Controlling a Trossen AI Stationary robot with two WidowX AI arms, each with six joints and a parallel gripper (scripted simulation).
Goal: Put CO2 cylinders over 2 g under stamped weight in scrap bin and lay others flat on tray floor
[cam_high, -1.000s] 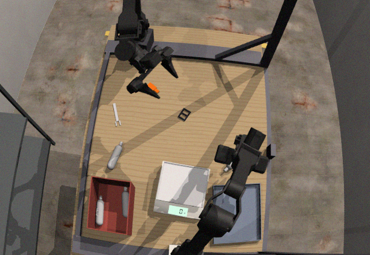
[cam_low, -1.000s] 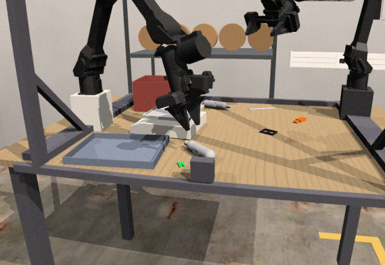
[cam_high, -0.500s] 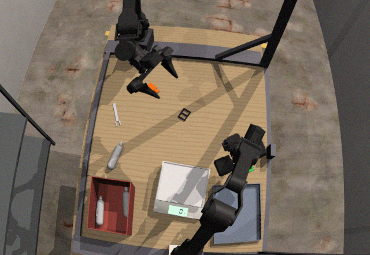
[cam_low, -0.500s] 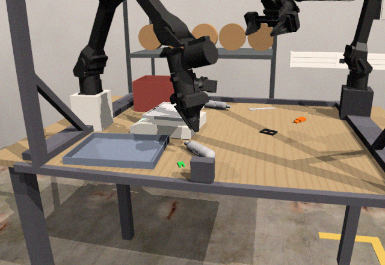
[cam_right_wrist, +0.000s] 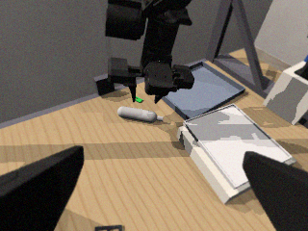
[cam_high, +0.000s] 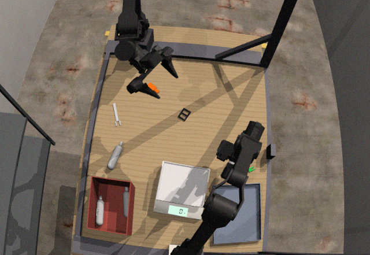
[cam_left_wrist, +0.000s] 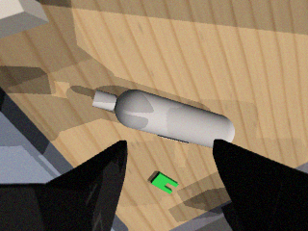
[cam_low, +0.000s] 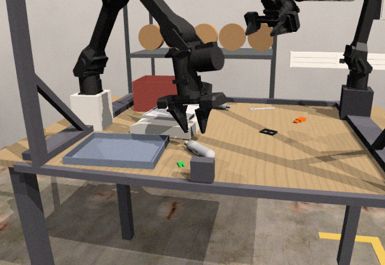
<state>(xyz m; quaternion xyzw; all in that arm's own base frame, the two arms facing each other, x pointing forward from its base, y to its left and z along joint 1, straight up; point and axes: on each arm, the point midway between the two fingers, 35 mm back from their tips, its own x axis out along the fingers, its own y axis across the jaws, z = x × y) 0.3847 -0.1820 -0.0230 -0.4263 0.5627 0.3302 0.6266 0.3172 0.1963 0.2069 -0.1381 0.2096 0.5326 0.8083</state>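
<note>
Left claw (cam_high: 239, 147) (cam_low: 195, 131) (cam_left_wrist: 170, 142) (cam_right_wrist: 145, 101) apart, above CO2 cylinder (cam_high: 231, 163) (cam_low: 200, 149) (cam_left_wrist: 173, 115) (cam_right_wrist: 137, 114) on surface (cam_high: 143, 126) (cam_low: 248, 159) (cam_left_wrist: 250, 72) (cam_right_wrist: 120, 164) near tray (cam_high: 236, 231) (cam_low: 108, 163) (cam_left_wrist: 21, 159) (cam_right_wrist: 204, 89). You should turn fingers across its body, centre, lower, then close. Right claw (cam_high: 169, 88) (cam_low: 258, 35) (cam_right_wrist: 164, 151): apart.

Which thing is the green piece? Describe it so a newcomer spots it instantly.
Find the blue tray. Just off its edge lies a tiny, flat green piece. Unlike the rounded grey cylinder nearby, it is notched.
</note>
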